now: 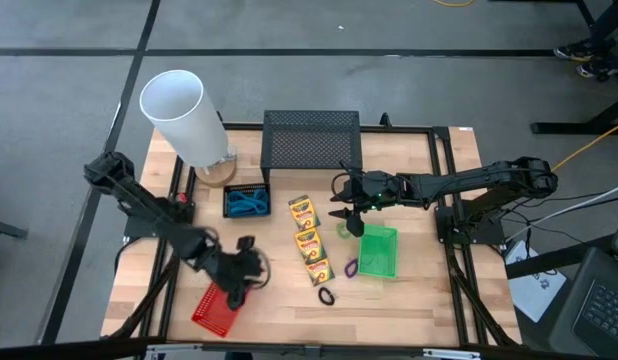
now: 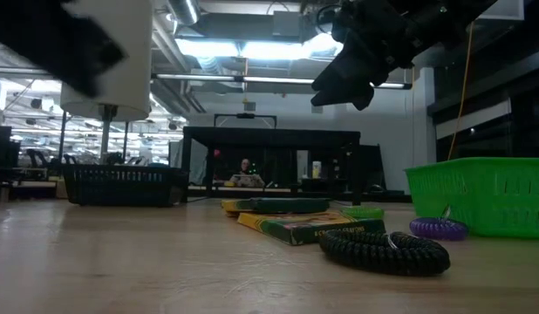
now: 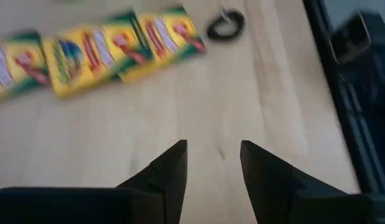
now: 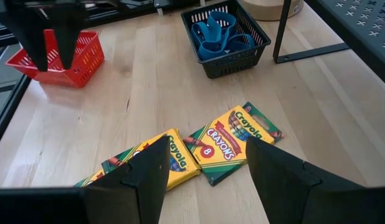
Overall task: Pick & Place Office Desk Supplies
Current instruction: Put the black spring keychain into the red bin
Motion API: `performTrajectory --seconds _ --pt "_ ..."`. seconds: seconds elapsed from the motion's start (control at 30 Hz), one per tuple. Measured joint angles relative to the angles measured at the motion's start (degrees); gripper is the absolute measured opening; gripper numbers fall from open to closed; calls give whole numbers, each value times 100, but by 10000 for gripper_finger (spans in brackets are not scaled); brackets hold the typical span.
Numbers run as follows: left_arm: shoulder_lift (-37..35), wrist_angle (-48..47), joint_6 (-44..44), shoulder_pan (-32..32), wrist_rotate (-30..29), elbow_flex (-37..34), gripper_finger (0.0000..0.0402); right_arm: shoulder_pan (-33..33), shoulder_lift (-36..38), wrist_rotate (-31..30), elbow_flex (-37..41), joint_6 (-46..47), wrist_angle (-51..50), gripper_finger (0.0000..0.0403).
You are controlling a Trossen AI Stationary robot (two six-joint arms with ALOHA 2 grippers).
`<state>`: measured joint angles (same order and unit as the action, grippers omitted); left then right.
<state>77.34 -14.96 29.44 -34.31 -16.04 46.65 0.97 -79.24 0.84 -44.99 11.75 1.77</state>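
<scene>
- While both arms hang over the wooden table, we see the left gripper just above the red basket, its fingers parted with bare wood between them, holding nothing.
- We see the right gripper beside the crayon boxes, its fingers spread wide and empty.
- We find blue scissors lying in the black basket.
- We see a black loop and a purple loop beside the green basket.
</scene>
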Motion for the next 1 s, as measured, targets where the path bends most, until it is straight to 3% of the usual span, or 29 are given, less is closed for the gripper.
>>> performTrajectory --seconds 0.13,0.3,0.4,0.67,1.0 --pt "46 656 -779 698 610 0 146 -2 0 0 0 0 -1 213" --pt "330 1782 -1808 1323 2328 2 146 -1 0 1 0 0 -4 213" --pt "572 2237 -2091 1597 3061 44 146 0 0 1 0 0 -3 213" --pt "1800 1184 -2679 2019 3391 1298 146 -2 0 0 0 -15 -5 213" --pt "3390 -747 -3880 1925 3533 3293 146 0 0 -74 0 -19 -12 213"
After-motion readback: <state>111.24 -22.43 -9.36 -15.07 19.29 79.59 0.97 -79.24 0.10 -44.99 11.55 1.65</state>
